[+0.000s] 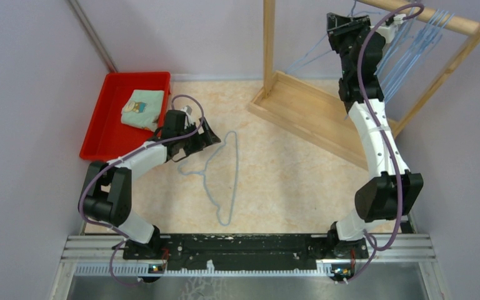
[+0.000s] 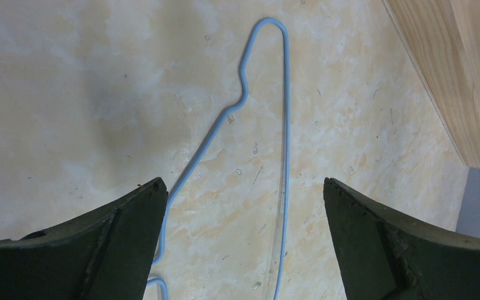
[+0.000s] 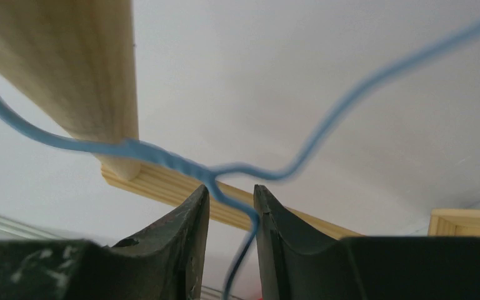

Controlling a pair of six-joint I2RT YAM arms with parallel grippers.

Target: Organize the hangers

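Observation:
One light-blue wire hanger (image 1: 235, 162) lies flat on the marbled table. My left gripper (image 1: 207, 134) hovers over one shoulder, open and empty. In the left wrist view (image 2: 244, 184) the hanger's shoulder and long straight bar run between the wide-apart fingers. My right gripper (image 1: 340, 22) is raised at the wooden rail (image 1: 450, 20) of the rack. In the right wrist view (image 3: 231, 190) its jaws stand a little apart around the neck of another hanger (image 3: 162, 156), which touches the right finger. That hanger's hook bends by the rail (image 3: 81, 62). Several hangers (image 1: 412, 56) hang on the rail.
A red tray (image 1: 109, 94) holding a folded cloth (image 1: 142, 107) sits at the back left, close behind my left gripper. The rack's wooden base (image 1: 306, 112) and upright post (image 1: 268, 44) stand at the back right. Grey walls close in both sides.

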